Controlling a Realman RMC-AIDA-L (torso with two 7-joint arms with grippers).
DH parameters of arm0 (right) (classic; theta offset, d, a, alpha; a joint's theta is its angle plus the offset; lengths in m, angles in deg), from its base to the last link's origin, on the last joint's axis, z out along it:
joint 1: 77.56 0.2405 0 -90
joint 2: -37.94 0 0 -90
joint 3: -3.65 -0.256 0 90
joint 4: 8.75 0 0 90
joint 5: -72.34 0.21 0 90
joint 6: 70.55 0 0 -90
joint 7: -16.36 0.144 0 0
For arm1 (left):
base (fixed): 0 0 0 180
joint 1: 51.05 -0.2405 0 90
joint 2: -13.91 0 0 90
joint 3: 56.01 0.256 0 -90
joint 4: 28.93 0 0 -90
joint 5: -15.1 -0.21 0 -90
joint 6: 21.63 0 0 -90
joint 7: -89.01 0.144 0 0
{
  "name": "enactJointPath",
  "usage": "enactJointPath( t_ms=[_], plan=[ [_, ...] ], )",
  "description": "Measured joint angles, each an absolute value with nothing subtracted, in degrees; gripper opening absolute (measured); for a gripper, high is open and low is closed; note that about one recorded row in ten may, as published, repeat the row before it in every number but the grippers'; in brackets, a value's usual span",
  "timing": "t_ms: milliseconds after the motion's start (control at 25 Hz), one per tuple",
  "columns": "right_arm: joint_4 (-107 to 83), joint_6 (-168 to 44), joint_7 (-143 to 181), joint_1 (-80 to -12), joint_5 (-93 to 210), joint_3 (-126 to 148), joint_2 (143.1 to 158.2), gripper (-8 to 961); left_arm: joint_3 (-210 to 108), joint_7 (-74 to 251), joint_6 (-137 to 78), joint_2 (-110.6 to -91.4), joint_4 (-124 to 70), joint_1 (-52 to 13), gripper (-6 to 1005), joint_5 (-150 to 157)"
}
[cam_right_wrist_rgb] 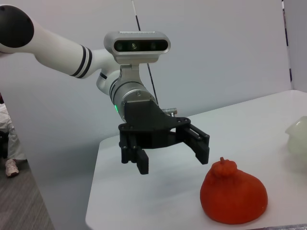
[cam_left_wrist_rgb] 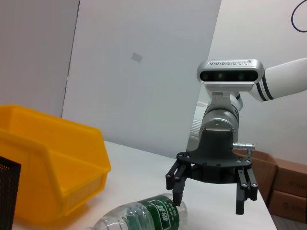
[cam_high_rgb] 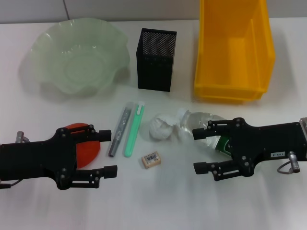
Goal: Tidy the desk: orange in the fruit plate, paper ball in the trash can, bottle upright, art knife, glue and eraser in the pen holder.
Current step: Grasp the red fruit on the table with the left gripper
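Note:
The orange rests on the desk at the near left, and my left gripper hovers open above it; the right wrist view shows that gripper clear of the orange. The bottle lies on its side at the near right, with my open right gripper over its label end. The paper ball touches the bottle's end. A small eraser, a grey stick and a green art knife lie in the middle.
Along the back stand the fruit plate, the black mesh pen holder and the yellow trash can. From the left wrist, the trash can is beside the bottle.

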State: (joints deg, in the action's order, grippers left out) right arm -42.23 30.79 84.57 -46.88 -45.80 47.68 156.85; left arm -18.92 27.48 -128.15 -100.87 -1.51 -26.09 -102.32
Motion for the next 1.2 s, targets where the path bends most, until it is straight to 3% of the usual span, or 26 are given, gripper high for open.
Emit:
enactJointPath(
  t_ms=[960, 1200],
  plan=[
    [-42.32, 30.66, 84.58, -46.83, -45.77, 47.6, 156.64, 795, -25.13, 28.05, -128.1, -101.21, -1.51, -27.17, 831, -102.03],
    [-42.48, 30.63, 84.6, -46.79, -45.71, 47.68, 156.5, 795, -27.45, 28.2, -124.54, -100.54, -1.38, -28.98, 830, -102.03]
  ],
)
